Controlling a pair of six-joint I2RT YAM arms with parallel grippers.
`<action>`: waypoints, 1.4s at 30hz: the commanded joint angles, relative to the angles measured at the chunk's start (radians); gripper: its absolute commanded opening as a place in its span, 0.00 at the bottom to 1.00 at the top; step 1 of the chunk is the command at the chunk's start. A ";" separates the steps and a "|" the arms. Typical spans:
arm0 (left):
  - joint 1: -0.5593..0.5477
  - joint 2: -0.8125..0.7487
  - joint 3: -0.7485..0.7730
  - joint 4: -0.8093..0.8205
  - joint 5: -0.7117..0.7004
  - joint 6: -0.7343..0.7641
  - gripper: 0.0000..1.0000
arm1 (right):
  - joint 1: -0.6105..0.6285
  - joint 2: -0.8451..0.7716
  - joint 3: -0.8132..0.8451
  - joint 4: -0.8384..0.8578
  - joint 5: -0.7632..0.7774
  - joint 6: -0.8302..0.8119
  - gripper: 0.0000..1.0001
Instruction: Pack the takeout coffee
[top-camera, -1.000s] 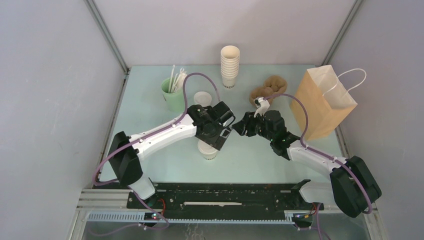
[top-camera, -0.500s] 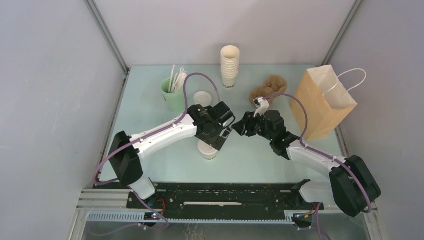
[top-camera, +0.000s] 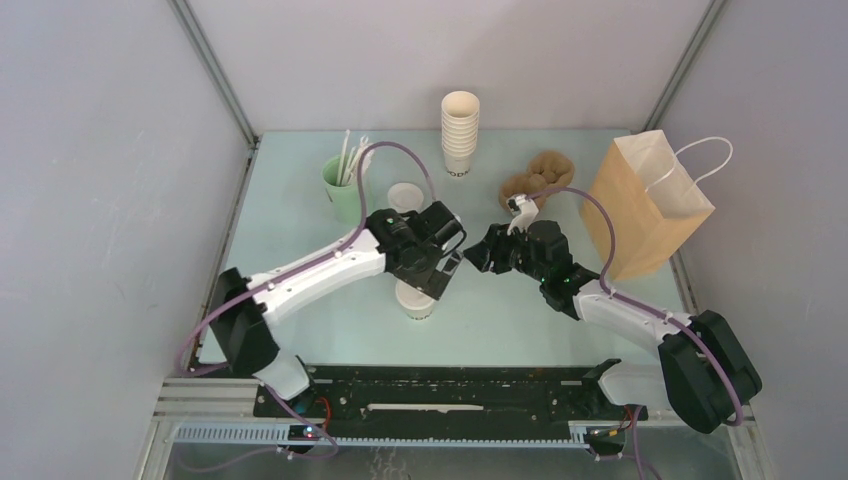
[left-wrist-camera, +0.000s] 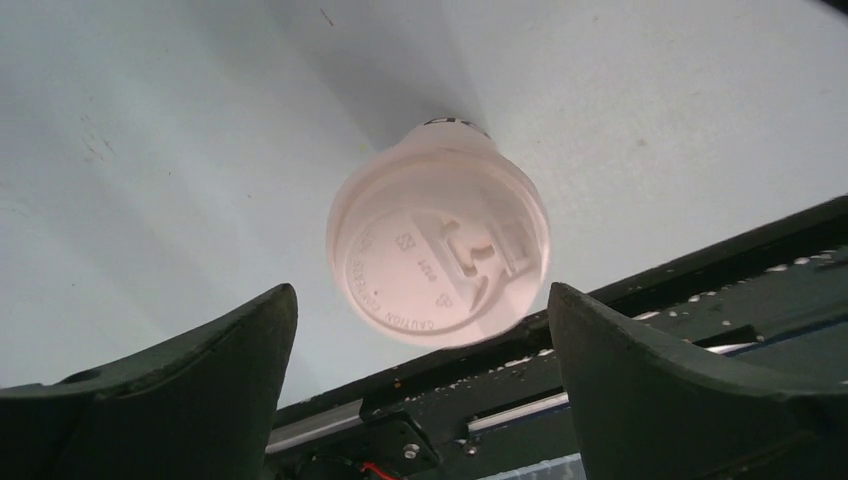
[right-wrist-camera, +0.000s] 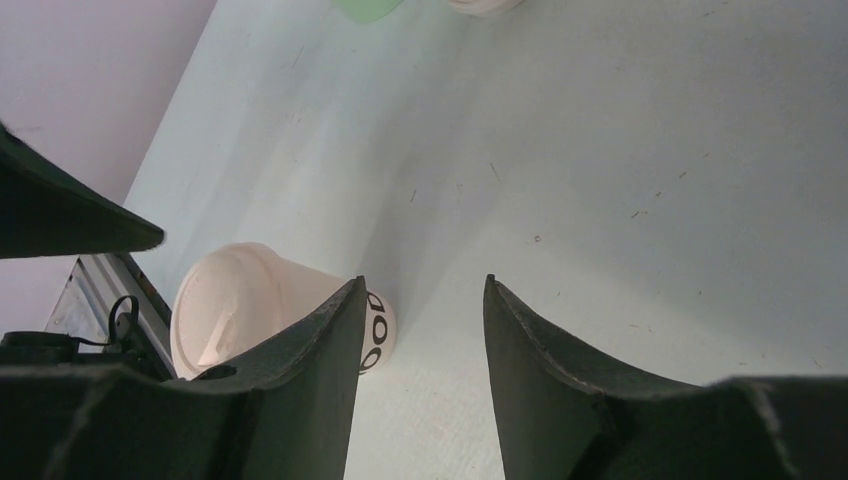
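- My left pincer (left-wrist-camera: 420, 292) hung over the takeout coffee (left-wrist-camera: 438, 265), its 2 jaws spread wide on either side of the lid and clear of it
- The takeout coffee stood upright on the table (top-camera: 520, 320), lid on, near the front rail (top-camera: 450, 385)
- My right pincer (right-wrist-camera: 422, 283) sat close beside the cup, jaws partly apart with nothing between them

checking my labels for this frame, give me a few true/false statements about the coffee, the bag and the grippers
1. The takeout coffee stands upright on the table with its lid on. True.
2. The left gripper is shut on the takeout coffee. False: it is open, jaws wide above the lid.
3. The takeout coffee is inside the paper bag. False: it is out on the table, left of the paper bag.
4. The right gripper holds nothing. True.
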 joint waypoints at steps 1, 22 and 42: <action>0.013 -0.199 0.008 0.033 0.016 -0.060 1.00 | 0.002 0.004 -0.002 0.026 -0.044 0.019 0.56; 0.519 -0.805 -1.000 1.028 0.660 -0.504 0.96 | 0.046 0.320 0.027 0.397 -0.600 0.498 0.93; 0.554 -0.691 -1.061 0.991 0.595 -0.410 0.60 | 0.056 0.395 0.100 0.273 -0.541 0.481 0.83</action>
